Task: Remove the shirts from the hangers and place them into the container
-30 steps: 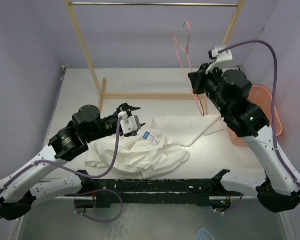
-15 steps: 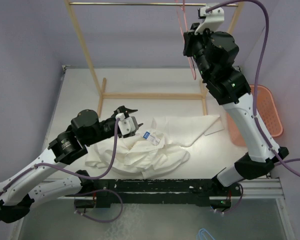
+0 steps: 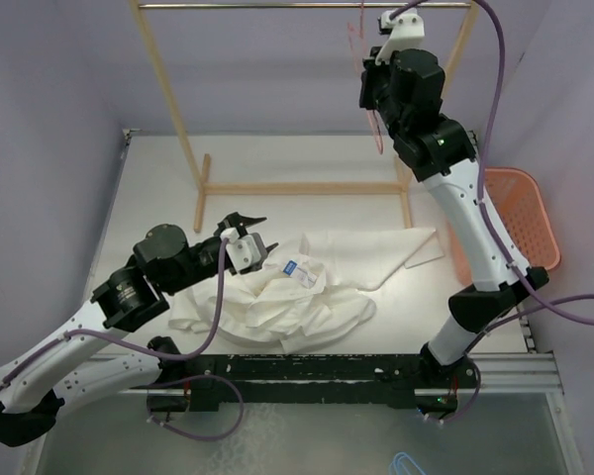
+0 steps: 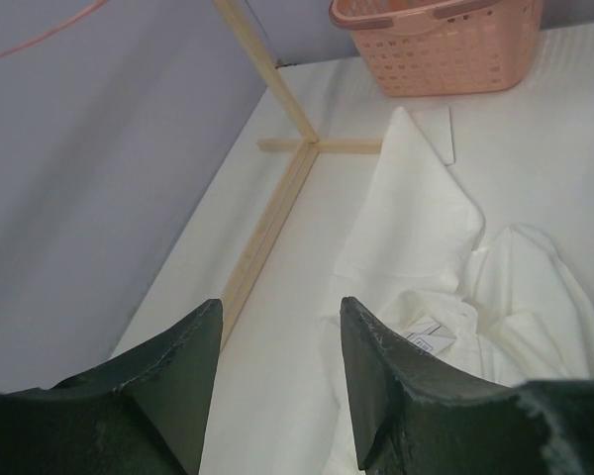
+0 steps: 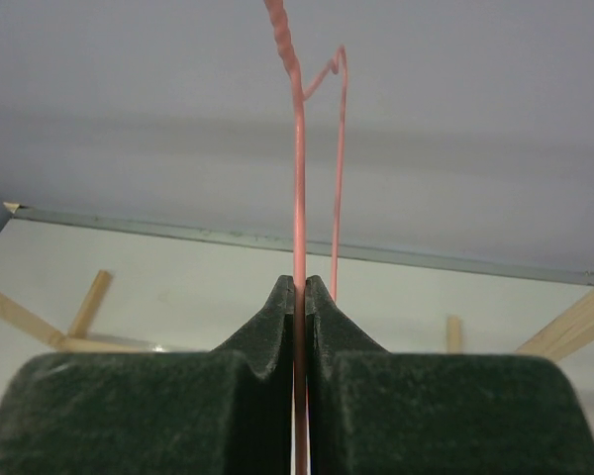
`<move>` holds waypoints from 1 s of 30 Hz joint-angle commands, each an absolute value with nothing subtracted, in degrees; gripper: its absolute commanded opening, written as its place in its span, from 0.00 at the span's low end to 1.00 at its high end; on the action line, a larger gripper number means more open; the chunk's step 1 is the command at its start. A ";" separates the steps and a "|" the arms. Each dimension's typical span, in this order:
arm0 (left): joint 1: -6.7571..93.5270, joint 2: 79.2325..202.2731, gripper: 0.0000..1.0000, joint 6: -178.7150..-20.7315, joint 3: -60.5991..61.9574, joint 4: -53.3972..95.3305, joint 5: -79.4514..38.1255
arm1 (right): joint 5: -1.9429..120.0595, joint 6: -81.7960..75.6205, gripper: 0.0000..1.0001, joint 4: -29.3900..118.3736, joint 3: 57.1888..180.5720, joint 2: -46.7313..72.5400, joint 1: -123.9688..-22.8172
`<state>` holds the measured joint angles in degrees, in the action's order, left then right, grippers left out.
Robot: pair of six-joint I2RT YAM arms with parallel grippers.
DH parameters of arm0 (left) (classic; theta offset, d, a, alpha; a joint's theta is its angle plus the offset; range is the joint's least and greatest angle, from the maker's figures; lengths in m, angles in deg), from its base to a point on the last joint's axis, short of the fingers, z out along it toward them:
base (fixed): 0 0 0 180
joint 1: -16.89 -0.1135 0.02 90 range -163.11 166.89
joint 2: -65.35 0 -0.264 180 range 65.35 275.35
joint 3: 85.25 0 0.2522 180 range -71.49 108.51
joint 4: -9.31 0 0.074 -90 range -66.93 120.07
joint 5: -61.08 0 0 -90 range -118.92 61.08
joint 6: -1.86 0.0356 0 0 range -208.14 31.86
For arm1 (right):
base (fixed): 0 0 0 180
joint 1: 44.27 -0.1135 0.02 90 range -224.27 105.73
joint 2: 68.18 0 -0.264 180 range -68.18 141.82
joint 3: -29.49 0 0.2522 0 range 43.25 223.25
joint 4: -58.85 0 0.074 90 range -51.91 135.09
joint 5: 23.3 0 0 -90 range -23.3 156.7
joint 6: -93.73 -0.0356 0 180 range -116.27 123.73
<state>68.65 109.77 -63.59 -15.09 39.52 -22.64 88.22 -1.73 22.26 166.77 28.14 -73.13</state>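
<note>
**A:** Where's the white long-sleeved collared shirt?

**B:** Crumpled mid-table, clear of any hanger. Its long axis runs from 8 to 2 o'clock, with one flat end reaching toward the salmon-orange slotted plastic basket at 3 o'clock.

**A:** Which arm is nearer?

**B:** The left. The left gripper hangs empty, fingers apart, over the heap's 10 o'clock edge, so the cloth lies toward its 4 o'clock. The right gripper, up at 12 o'clock by the metal rail, is pinched tight on the thin pink wire hanger.
</note>
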 commanded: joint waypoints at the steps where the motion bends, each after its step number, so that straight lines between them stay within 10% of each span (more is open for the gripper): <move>1: 68.52 109.20 0.55 -64.84 -15.70 35.78 -23.31 | 86.04 -2.85 0.01 24.36 162.61 23.16 -73.27; 10: 68.41 109.50 0.54 -65.71 -16.00 34.77 -24.37 | 82.84 -2.54 0.90 22.94 150.39 11.51 -73.27; 24: 67.27 97.43 0.54 -65.56 -22.71 24.75 -37.63 | 52.21 -15.09 0.91 13.74 120.91 -14.08 -75.85; 30: 66.75 92.96 0.48 -65.46 -25.09 20.42 -42.73 | 60.66 -17.00 0.90 13.68 112.41 -7.73 -87.15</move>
<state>67.23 96.04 -65.07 -23.02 26.95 -37.39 59.54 -13.90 15.85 116.08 -14.92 -82.33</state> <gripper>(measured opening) 0.491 0.906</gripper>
